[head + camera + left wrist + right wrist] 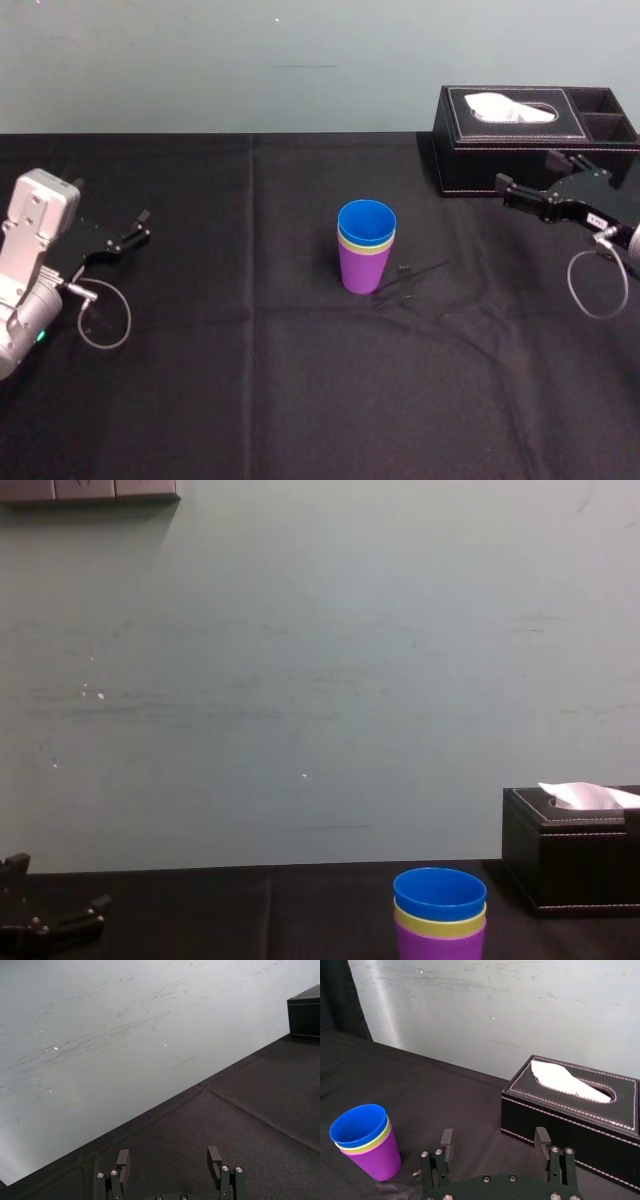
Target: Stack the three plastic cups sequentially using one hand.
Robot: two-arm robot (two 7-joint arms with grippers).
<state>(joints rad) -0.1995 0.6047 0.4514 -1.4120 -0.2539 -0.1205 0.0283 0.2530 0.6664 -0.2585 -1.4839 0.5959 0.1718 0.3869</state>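
Head view has the blue cup [366, 218] nested in the yellow-green cup [366, 248], that in the purple cup [364, 275], upright on the bench [300, 400]; stacking looks done. The left gripper [142, 227] and right gripper [503, 190] sit off to the sides, fingers spread wide and empty, clear of the stack.

Head view: high, facing forward and down onto the table [300, 400]. Chest view: low, facing level across it to the wall [300, 680]. Wrist views: close, looking out between the jaws of the left gripper [168, 1151] and right gripper [494, 1131]. Head, chest and right wrist views share the cups [366, 250] and box [530, 150] ahead of the right jaws.
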